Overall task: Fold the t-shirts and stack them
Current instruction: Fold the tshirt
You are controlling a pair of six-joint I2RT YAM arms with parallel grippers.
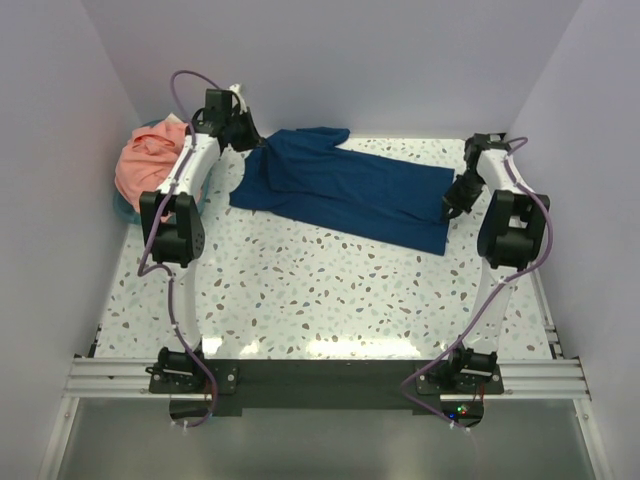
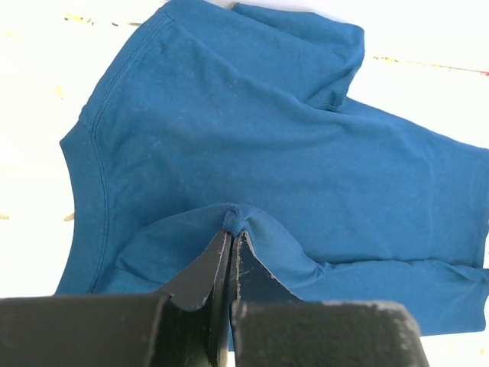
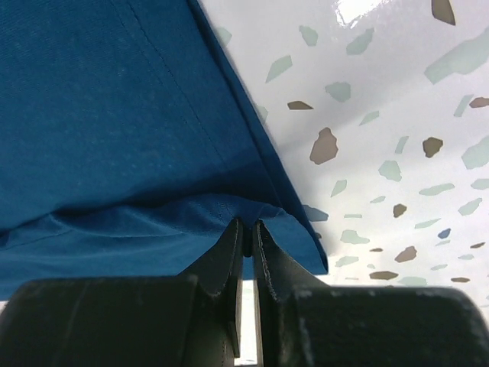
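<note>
White speckled worktop [image 1: 330, 300] up front, then the action. R pincer [image 3: 247, 229] is nipped tight on the hem corner of the blue tee [image 1: 345, 190], on the nearer right end, w/ cloth bunched just behind its tips. The tee runs diagonally from there to far left, mostly flat on the worktop, one sleeve flopped over at the far end. L pincer [image 2: 231, 228] is clamped on a small pinch of fabric by the shoulder, lifting a little tent of cloth. Far left corner: pink tee [image 1: 150, 160] heaped in the teal basket [image 1: 122, 208], not yet touched.

Looks like the folding step on tee no. 1, already folded lengthwise. Next prob. calls for both arms working together: open both pinches, let go of the cloth, then set it flat and square. Stray sleeve needs sorting, too.
</note>
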